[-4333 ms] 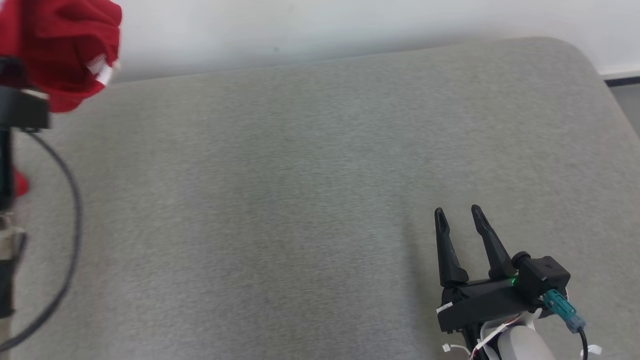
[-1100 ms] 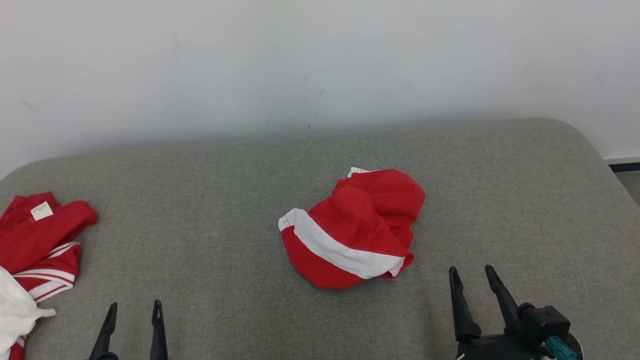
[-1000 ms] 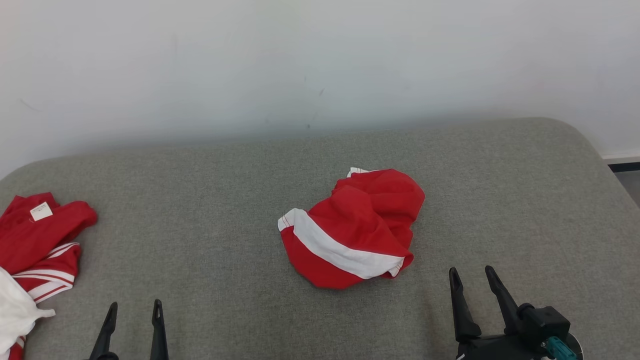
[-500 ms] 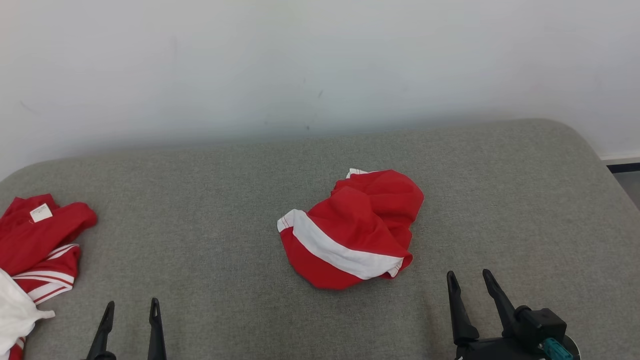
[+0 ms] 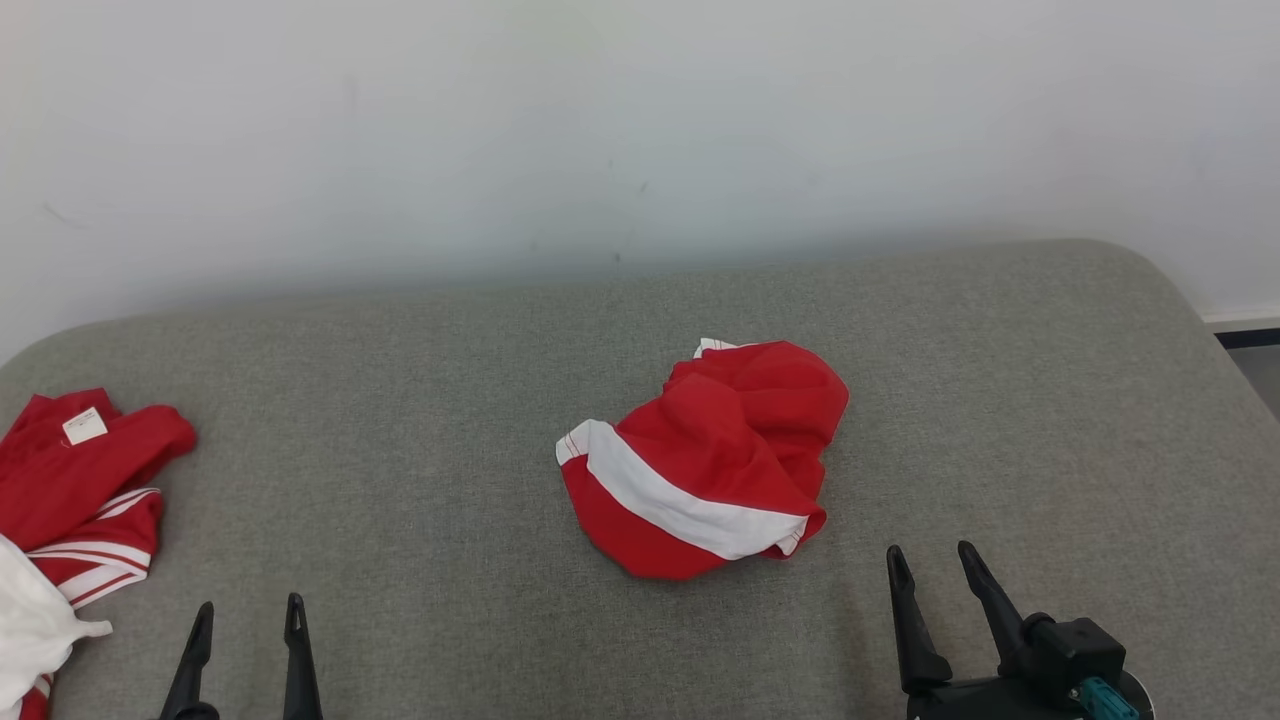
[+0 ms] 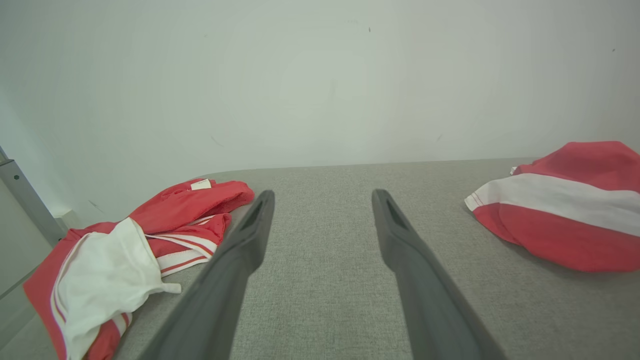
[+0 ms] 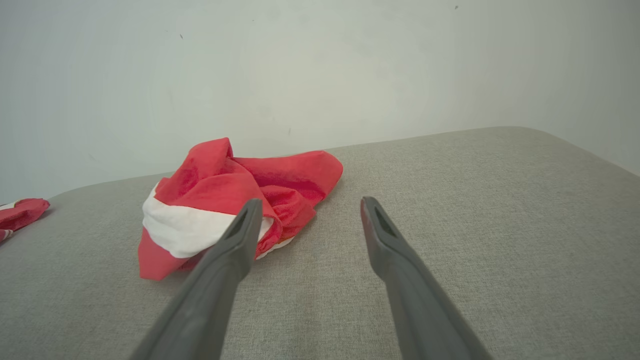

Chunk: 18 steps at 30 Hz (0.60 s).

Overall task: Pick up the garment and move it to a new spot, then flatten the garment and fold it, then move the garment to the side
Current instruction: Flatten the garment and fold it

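Observation:
The garment (image 5: 715,455) is a crumpled red piece with a broad white band, lying in the middle of the grey cushioned surface (image 5: 420,420). It shows at the right edge of the left wrist view (image 6: 565,210) and left of centre in the right wrist view (image 7: 225,205). My left gripper (image 5: 247,612) stands open at the lower left, well apart from the garment, nothing between its fingers. My right gripper (image 5: 928,555) is open at the lower right, just short of the garment's near right corner, empty too.
A pile of other red and white clothes (image 5: 70,500) lies at the surface's left end, also in the left wrist view (image 6: 135,245). A pale wall (image 5: 640,130) runs behind. The surface's rounded right edge (image 5: 1190,290) drops to the floor.
Over the last second both grippers have barely moved. The garment lies unmoved. Several seconds ago the left gripper was carrying the red garment at the far left.

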Tool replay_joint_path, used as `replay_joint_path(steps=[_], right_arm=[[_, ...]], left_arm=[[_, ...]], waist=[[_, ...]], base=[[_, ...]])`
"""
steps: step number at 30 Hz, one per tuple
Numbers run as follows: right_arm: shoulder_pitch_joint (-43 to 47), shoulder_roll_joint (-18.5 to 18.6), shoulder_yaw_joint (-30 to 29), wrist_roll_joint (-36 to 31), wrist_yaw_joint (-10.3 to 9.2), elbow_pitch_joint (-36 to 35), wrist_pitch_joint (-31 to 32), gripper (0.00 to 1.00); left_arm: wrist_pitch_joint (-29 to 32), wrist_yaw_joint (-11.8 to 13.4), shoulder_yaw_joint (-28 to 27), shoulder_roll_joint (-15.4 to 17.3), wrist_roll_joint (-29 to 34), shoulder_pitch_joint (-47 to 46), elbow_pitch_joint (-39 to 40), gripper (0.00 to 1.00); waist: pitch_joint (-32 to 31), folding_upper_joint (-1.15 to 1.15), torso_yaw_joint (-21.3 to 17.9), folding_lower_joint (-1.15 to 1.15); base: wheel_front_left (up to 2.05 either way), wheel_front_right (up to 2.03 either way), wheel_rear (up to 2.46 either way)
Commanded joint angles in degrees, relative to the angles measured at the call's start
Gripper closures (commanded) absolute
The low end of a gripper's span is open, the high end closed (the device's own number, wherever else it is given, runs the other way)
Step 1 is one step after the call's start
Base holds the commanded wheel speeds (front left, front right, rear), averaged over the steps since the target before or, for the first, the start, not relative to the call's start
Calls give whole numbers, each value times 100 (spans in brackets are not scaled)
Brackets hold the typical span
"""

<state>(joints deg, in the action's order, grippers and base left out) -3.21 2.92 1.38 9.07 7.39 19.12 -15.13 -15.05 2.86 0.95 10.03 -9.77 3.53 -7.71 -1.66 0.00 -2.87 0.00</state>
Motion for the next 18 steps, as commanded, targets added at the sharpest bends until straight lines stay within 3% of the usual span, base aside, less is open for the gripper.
replay_joint_path(steps=[1,18], right_arm=[[50,-7,20,-39,19,-20,-3,0],[57,-7,25,-104,19,-90,135,0]], left_arm=[[-19,11,-30,-25,-20,54,34,0],[268,116,10,67,-73,110,79,0]], waist=[[-11,0,-1,0],[-90,0,-12,0]], base=[[0,0,0],[0,0,0]])
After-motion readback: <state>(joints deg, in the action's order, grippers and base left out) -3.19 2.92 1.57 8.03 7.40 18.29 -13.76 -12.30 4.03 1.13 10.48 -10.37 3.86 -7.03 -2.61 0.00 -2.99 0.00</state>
